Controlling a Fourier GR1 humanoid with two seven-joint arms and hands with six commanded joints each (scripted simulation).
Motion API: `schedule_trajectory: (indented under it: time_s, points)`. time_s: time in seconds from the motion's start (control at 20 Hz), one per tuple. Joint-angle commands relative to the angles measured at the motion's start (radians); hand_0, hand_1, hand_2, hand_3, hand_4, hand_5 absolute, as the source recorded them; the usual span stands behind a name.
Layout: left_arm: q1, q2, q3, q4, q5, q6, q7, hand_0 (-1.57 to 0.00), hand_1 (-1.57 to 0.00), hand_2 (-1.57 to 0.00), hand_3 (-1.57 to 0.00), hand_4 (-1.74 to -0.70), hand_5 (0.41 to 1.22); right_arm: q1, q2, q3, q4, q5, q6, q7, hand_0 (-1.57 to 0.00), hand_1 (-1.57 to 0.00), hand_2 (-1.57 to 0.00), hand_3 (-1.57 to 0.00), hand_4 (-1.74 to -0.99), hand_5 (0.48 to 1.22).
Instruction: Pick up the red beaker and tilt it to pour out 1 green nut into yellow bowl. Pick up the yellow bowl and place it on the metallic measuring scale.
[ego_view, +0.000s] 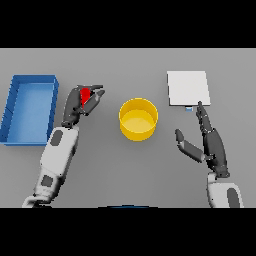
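tray (20, 112) far left | bowl (138, 119) centre | scale (187, 88) right, behind bowl

Left robot hand (82, 101) grips the red beaker (85, 95) beside the yellow bowl (138, 119); right robot hand (210, 142) lies open.

The left arm comes up from the bottom left, and its left hand (81, 101) has dark fingers and a thumb curled round the red beaker (85, 95), with the fingertips pointing to the right. The right arm comes up from the bottom right, and its right hand (212, 142) is flat and loose. Its fingers point straight up and away from the robot, and its thumb sticks out to the left.
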Motion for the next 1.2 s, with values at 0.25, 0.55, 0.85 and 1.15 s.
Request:
schedule_trajectory:
  time_s: [0.25, 0.55, 0.85, 1.15]
  points:
    - [-0.003, 0.031, -0.044, -0.107, 0.005, 0.028, 0.012, -1.54, -1.54, -1.54, -1.54, -1.71, 1.097, -0.016, 0.001, 0.011, 0.007, 0.027, -0.011, 0.013, 0.00, 0.00, 0.00, 0.00, -1.255, 0.672]
    - [-0.067, 0.143, -0.244, -0.208, -0.156, -0.031, 0.189, -1.56, -1.56, -1.56, -1.56, -1.73, 1.121, -0.013, -0.003, 0.018, 0.000, 0.065, -0.032, 0.021, 0.00, 0.00, 0.00, 0.00, -1.243, 0.691]
    - [-0.058, 0.203, -0.368, -0.275, -0.227, -0.061, 0.254, -1.56, -1.56, -1.56, -1.56, -1.73, 1.112, 0.023, 0.000, 0.031, -0.035, 0.062, -0.021, 0.028, 0.00, 0.00, 0.00, 0.00, -1.248, 0.711]
    - [-0.198, 0.287, -0.607, -0.205, -0.479, -0.103, 0.293, -1.57, -1.57, -1.57, -1.57, -1.74, 1.152, 0.015, 0.001, 0.028, -0.041, 0.050, -0.014, 0.027, 0.00, 0.00, 0.00, 0.00, -1.267, 0.721]
